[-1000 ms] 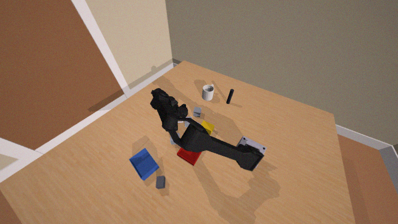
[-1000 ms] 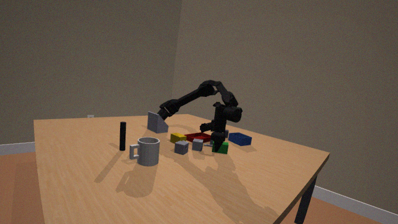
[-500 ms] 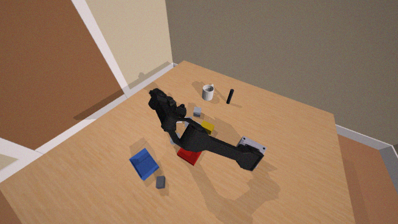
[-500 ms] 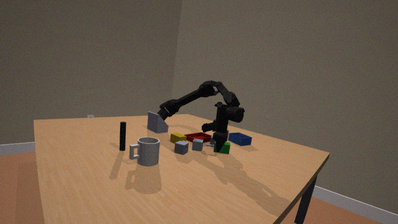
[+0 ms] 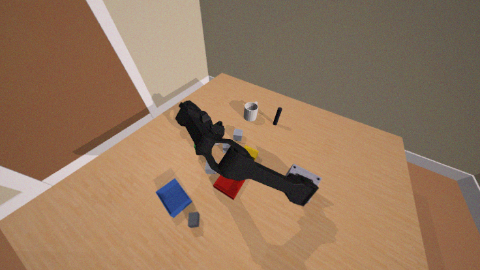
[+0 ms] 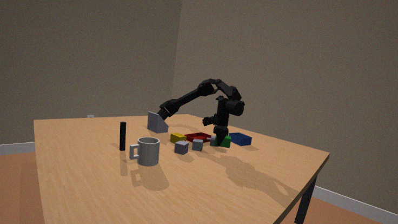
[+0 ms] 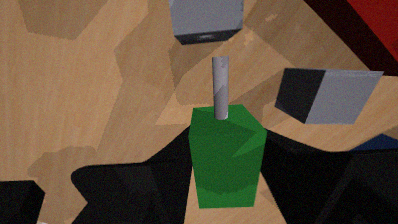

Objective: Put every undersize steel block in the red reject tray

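From the top, the black arm [image 5: 268,174] [image 6: 188,97] reaches over the tabletop [image 5: 352,161] [image 6: 97,178] [image 7: 135,100], covering much of the hand [image 5: 203,147] [image 6: 220,140] [image 7: 218,127]. A sliver of the green gauge [image 6: 226,141] [image 7: 227,172] shows beside it. Three pale steel blocks are out on the tabletop: the mug-side block [image 5: 237,134] [image 6: 181,147], the middle block [image 5: 225,147] [image 6: 197,145] [image 7: 207,17] and the tray-side block [image 5: 210,168] [image 6: 212,141] [image 7: 332,97], near the red tray [image 5: 229,188] [image 6: 198,137] [image 7: 377,25] (partly hidden by the arm). A dark grey block [image 5: 193,220] sits just beside the blue tray [image 5: 173,197] [image 6: 240,139] [image 7: 381,143].

From the exterior, the hand points down around the gauge, low by the blocks. The yellow block [image 5: 252,152] [image 6: 178,137] is near the red tray; the mug [image 5: 250,111] [image 6: 148,151] and an upright black cylinder [image 5: 277,116] [image 6: 122,136] stand nearer the viewer.

At the wrist, the hand is clenched on the gauge's green handle. Its grey pin [image 7: 220,87] points towards the middle block (a bore shows in the dark face), apart from it and outside the hole.
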{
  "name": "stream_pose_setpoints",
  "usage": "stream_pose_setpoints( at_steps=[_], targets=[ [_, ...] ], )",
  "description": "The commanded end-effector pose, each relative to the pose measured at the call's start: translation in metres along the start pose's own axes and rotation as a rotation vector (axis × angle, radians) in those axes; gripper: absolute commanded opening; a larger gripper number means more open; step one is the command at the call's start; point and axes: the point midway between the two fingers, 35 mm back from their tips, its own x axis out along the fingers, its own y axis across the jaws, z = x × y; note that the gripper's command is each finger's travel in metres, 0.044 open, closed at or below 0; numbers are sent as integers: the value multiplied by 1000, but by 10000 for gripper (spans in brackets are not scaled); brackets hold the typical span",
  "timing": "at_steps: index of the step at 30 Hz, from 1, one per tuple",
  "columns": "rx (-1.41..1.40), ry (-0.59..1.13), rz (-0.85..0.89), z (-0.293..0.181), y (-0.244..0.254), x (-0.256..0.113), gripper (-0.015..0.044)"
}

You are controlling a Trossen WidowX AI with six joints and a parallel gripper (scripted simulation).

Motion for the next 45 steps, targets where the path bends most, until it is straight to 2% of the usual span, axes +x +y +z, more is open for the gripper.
stream_pose_setpoints(
  at_steps=[1, 7, 15, 20, 45],
  targets=[
    [1, 2, 2, 0, 1, -1, 0],
    [0, -2, -1, -2, -3, -2, 0],
    [88, 7, 14, -64, -86, -41, 0],
    [95, 8, 14, -69, -94, -44, 0],
    [99, 11, 12, -74, -93, 5, 0]
  ],
)
